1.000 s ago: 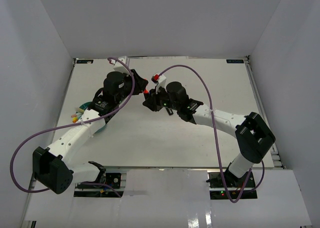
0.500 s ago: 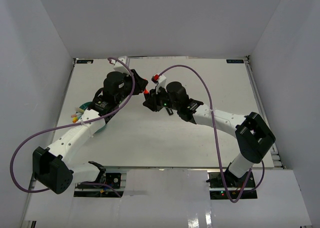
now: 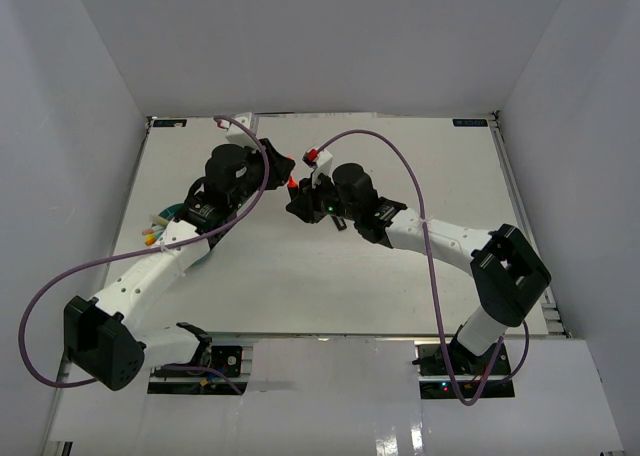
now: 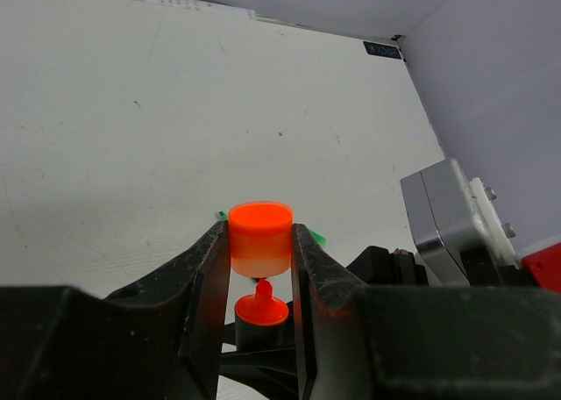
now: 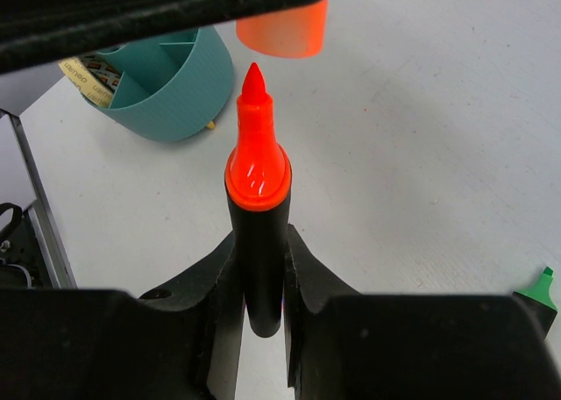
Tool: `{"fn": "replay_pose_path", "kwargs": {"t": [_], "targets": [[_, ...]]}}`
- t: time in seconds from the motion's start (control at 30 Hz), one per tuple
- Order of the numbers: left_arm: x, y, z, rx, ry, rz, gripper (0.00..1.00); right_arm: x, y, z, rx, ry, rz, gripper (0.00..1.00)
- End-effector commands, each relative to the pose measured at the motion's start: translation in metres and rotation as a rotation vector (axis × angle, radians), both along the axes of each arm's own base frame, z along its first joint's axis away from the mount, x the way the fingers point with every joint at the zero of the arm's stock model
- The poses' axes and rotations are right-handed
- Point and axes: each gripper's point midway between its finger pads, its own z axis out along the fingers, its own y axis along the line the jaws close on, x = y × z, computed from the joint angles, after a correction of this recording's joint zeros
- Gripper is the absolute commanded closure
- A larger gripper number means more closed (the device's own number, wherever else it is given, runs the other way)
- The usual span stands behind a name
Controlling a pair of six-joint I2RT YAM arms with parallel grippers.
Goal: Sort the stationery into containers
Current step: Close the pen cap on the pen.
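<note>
Marker [image 5: 258,181] clenched in right end effector [image 5: 259,264] — cap [image 4: 260,233] (just apart) in left end effector [image 4: 260,253], mid-table [image 3: 420,166].

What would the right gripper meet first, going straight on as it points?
Probably the table or the teal tub; the orange cap held by the left gripper is off to the side, though depth is unclear.

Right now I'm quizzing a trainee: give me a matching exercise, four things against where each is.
Things: 1 orange cap; 2 uncapped orange marker; 3 teal tub; 4 green marker tip.
Places: a in the right jaws; b standing on the table; c in the left jaws; d barely inside the right wrist view.
Pairs: 1-c, 2-a, 3-b, 4-d.
</note>
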Motion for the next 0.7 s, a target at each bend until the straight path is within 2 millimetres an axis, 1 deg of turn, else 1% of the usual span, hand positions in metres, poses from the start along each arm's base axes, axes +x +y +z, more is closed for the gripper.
{"fn": "replay_pose_path", "kwargs": {"t": [0.0,0.23,0.33,0.4,0.67], "targets": [[-0.006,0.002,0.016,-0.012,-0.054,-0.011,1.00,0.004,0.000,0.010,0.017,-0.026,-0.008,0.92],[-0.010,-0.005,0.019,-0.013,-0.071,-0.059,1.00,0.006,0.000,0.017,0.030,-0.037,-0.011,0.92],[-0.009,-0.005,0.016,-0.007,-0.069,-0.060,1.00,0.007,0.000,0.020,0.036,-0.041,-0.014,0.92],[-0.013,-0.010,0.015,-0.013,-0.066,-0.093,1.00,0.007,0.000,0.022,0.042,-0.042,-0.015,0.92],[-0.012,-0.007,0.012,-0.008,-0.064,-0.075,1.00,0.009,-0.004,0.030,0.058,-0.056,-0.026,0.92]]}}
